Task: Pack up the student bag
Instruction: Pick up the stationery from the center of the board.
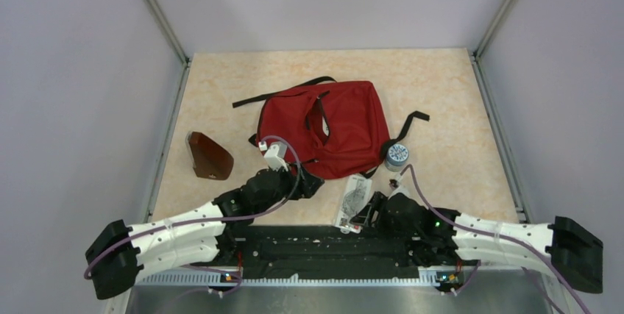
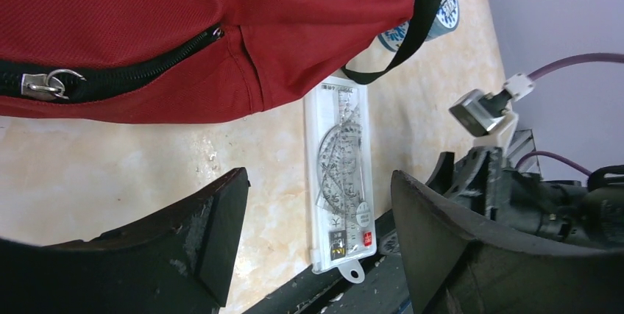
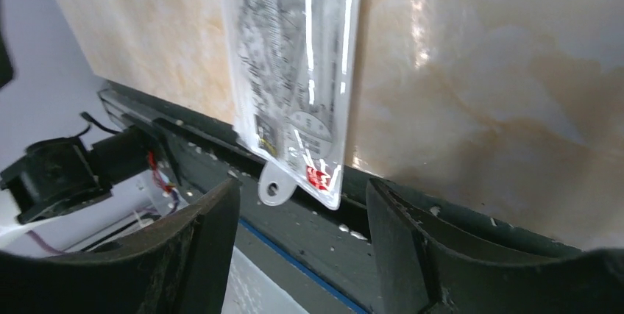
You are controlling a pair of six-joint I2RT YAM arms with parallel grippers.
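Note:
The red student bag (image 1: 327, 126) lies flat mid-table, its main zipper open, its black front zipper (image 2: 110, 79) with a metal pull. A clear ruler-and-protractor pack (image 1: 355, 200) lies near its front edge, its hang tab over the black base rail; it also shows in the left wrist view (image 2: 342, 174) and the right wrist view (image 3: 298, 71). My left gripper (image 1: 309, 184) is open and empty just left of the pack, by the bag's front edge. My right gripper (image 1: 368, 218) is open and empty at the pack's near end; its fingers (image 3: 210, 240) straddle the tab without touching.
A brown triangular pouch (image 1: 208, 155) lies at the left. A blue-and-white roll of tape (image 1: 397, 155) stands by the bag's right front corner, also seen in the left wrist view (image 2: 441, 12). Black straps (image 1: 412, 123) trail from the bag. The black base rail (image 1: 324, 244) runs along the near edge.

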